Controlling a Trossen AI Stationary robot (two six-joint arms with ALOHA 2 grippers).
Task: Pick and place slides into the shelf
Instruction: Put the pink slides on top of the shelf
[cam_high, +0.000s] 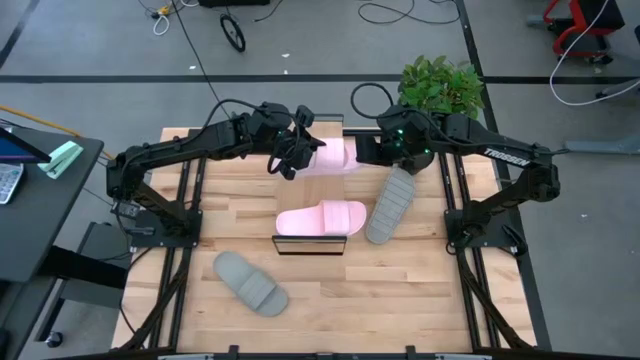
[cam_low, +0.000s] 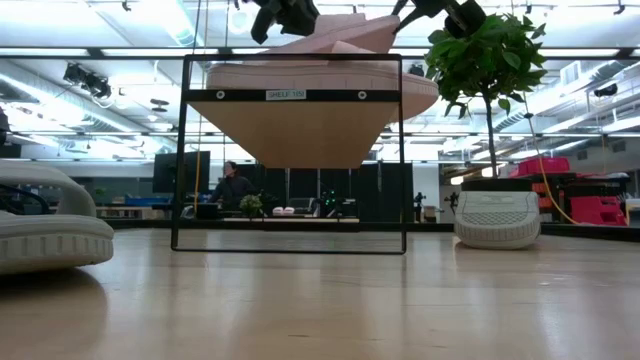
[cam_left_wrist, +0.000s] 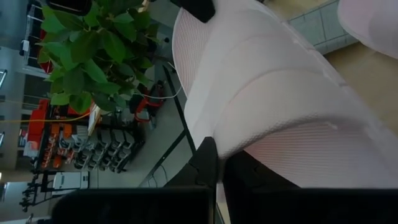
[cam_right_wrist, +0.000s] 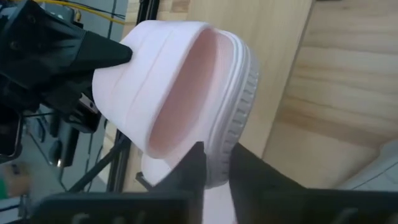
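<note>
A pale pink slide (cam_high: 330, 157) hangs in the air over the far middle of the table, between my two grippers. My left gripper (cam_high: 292, 152) is shut on its left part and my right gripper (cam_high: 362, 150) on its right end. The low view shows this slide (cam_low: 345, 32) above the shelf (cam_low: 290, 95). A second pink slide (cam_high: 322, 218) lies sole down on the shelf's wooden top (cam_high: 310, 246). One grey slide (cam_high: 390, 205) lies right of the shelf. Another grey slide (cam_high: 250, 283) lies near the table's front left. My left gripper holds the pink slide by its wide strap (cam_left_wrist: 249, 124), at the strap's edge next to the fingers (cam_left_wrist: 207, 163). It comes from the table's left, slanting a little down. The slide is lifted clear. My right gripper pinches the ribbed rim of the sole (cam_right_wrist: 219, 163) at the slide's right end between its two fingers (cam_right_wrist: 194, 169). One finger is on the footbed side, the other on the underside. It comes from the table's right, slanting down. The slide is clear of the table.
A potted plant (cam_high: 440, 85) stands at the table's far right corner, just behind my right arm. The shelf's thin black frame (cam_low: 182, 150) stands in the table's middle. Bare wood lies along the near edge between the grey slides.
</note>
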